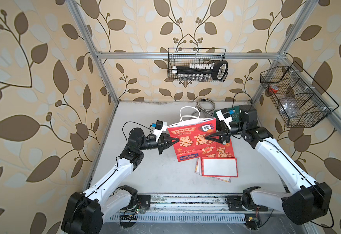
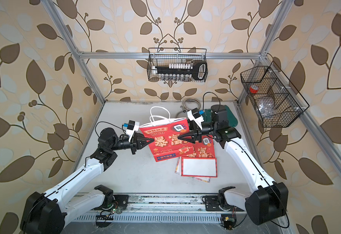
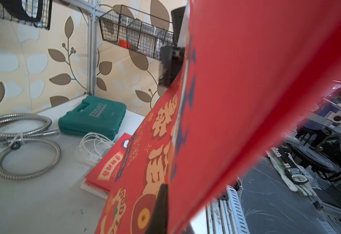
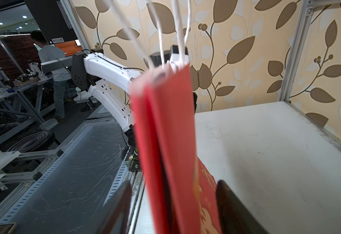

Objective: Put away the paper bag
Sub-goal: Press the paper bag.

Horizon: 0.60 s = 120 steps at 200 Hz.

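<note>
From above, the green case is mostly hidden by the right arm. The paper bag is clamped by the left gripper, straddled by the released right gripper

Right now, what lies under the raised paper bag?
A flat stack of red bags lies on the table, partly beneath the raised paper bag. The covered part of the stack cannot be seen.

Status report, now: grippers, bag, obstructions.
Left gripper shut on paper bag, held upright. Right gripper open, jaws straddling the opposite edge. Flat bags stacked right beneath it.
</note>
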Each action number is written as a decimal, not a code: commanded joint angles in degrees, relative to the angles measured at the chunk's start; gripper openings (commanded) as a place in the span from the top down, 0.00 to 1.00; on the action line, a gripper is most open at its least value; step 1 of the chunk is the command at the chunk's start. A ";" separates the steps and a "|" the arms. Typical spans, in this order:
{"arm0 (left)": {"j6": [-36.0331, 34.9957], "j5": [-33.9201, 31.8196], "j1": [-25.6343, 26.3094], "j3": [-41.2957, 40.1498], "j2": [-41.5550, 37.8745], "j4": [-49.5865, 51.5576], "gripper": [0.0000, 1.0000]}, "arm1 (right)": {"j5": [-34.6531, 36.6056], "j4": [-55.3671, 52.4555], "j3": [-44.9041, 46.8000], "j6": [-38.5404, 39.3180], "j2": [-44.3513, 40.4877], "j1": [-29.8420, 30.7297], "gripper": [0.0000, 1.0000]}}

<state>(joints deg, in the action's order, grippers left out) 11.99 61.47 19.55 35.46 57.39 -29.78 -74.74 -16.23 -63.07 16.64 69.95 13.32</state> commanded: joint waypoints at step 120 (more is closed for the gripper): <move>-6.66 11.24 -0.48 20.58 2.38 22.91 1.00 | 4.30 -9.63 4.64 10.06 -7.50 -2.90 0.36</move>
<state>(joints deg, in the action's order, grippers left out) 8.73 69.84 19.44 52.62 60.45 -10.70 -73.69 -23.46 -61.12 24.69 65.25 11.68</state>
